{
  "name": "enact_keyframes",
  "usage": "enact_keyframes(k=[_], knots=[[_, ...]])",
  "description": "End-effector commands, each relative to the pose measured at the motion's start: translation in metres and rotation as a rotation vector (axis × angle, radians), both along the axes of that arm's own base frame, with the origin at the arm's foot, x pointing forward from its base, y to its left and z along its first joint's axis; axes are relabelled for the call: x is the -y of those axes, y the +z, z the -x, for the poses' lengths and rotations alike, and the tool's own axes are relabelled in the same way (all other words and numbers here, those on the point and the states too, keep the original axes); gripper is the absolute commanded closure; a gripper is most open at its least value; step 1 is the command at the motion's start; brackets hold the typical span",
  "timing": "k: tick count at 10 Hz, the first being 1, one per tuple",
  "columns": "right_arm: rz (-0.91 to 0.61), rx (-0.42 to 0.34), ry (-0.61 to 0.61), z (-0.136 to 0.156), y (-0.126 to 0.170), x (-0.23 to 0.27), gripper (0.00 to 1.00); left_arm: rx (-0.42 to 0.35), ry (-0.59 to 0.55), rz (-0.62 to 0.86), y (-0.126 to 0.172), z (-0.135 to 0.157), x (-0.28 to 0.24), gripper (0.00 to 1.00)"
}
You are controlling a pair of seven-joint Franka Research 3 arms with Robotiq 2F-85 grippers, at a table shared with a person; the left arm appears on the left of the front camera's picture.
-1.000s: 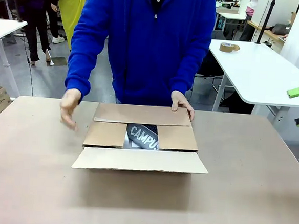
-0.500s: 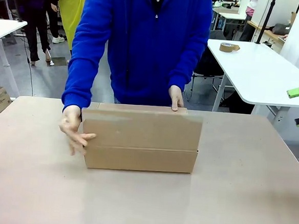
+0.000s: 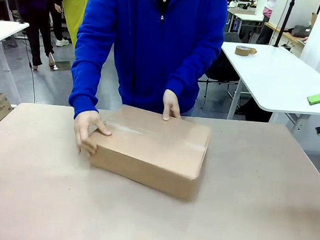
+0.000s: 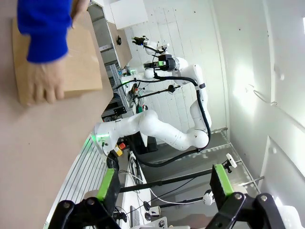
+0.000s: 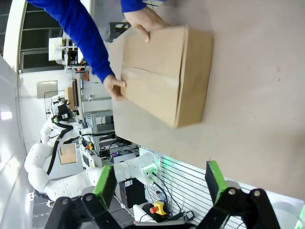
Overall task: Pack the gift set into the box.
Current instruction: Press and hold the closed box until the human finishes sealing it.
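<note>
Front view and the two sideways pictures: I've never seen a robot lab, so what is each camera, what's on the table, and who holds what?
The front view looks across a brown table from the robot's side. On it lies a closed cardboard box. A person in blue holds it: one hand at its end, the other hand on its far edge. The sideways pictures come from cameras on the robot's two wrists, which roll with the arm. At their bottom edges you see the left claw and the right claw, black with green pads, both open and holding nothing.
</note>
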State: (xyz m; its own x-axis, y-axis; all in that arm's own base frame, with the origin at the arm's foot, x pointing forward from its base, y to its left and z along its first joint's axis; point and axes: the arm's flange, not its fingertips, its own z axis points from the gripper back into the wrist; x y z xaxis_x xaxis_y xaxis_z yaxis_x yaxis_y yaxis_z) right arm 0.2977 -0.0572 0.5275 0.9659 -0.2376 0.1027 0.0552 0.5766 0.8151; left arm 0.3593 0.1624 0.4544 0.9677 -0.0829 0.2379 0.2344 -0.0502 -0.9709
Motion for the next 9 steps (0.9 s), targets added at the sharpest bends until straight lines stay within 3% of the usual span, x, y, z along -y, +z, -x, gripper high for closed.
enact_keyframes(k=[1,9], knots=[[-0.021,0.031,0.01,-0.0008,-0.0009,0.0008,0.0,0.021,-0.001,-0.002,-0.0012,0.0022,0.0016,0.0],[-0.021,0.031,0.01,-0.0008,-0.0009,0.0008,0.0,0.021,-0.001,-0.002,-0.0012,0.0022,0.0016,0.0]])
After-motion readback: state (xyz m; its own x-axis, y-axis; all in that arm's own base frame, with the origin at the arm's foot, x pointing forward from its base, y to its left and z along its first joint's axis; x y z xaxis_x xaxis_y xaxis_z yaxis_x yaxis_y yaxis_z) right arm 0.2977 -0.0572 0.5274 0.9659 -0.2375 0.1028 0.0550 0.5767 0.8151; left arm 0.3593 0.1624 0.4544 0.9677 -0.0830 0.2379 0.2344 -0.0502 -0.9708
